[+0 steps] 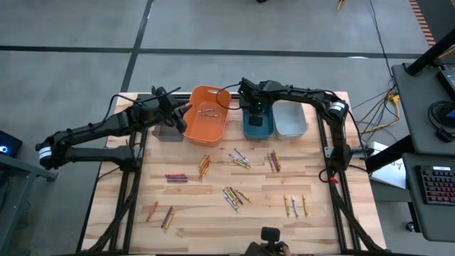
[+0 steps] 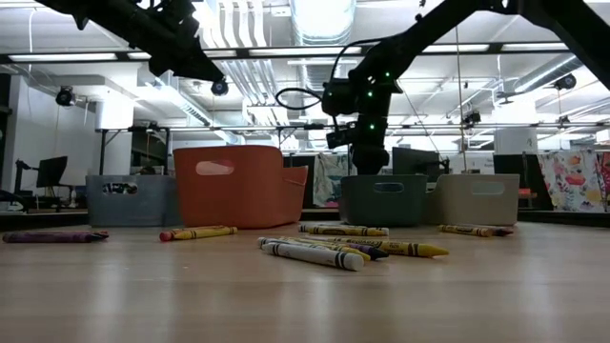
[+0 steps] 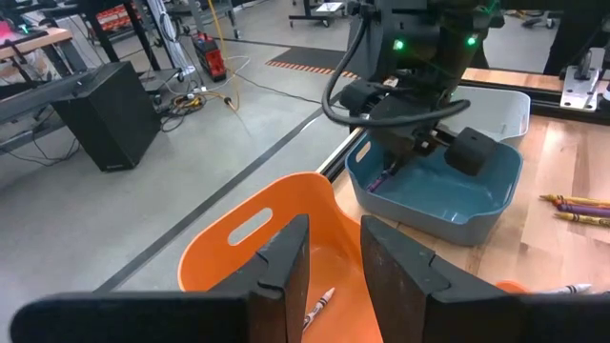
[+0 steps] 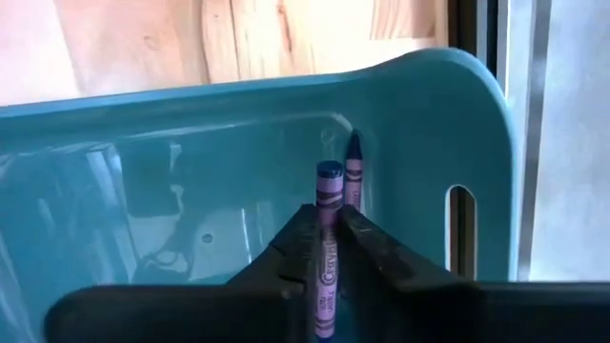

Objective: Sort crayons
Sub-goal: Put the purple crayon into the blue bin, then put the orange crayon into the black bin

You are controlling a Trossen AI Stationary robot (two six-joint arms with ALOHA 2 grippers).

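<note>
My right gripper hangs over the teal bin at the table's far edge, shut on a purple crayon. A second purple crayon leans in the bin's corner. My left gripper hovers open above the orange bin, nothing between its fingers; a few crayons lie on that bin's floor. Many more crayons lie scattered flat on the wooden table. My right gripper pinches the purple crayon by its labelled middle between the two fingers. The fingers slant down from above into the teal bin, and the crayon lies along them. Its blunt end sticks out past the fingertips, clear of the bin's floor.
A light grey bin stands right of the teal one, and a dark grey bin left of the orange one. Crayon clusters dot the tabletop. The arms' frames run along both table sides.
</note>
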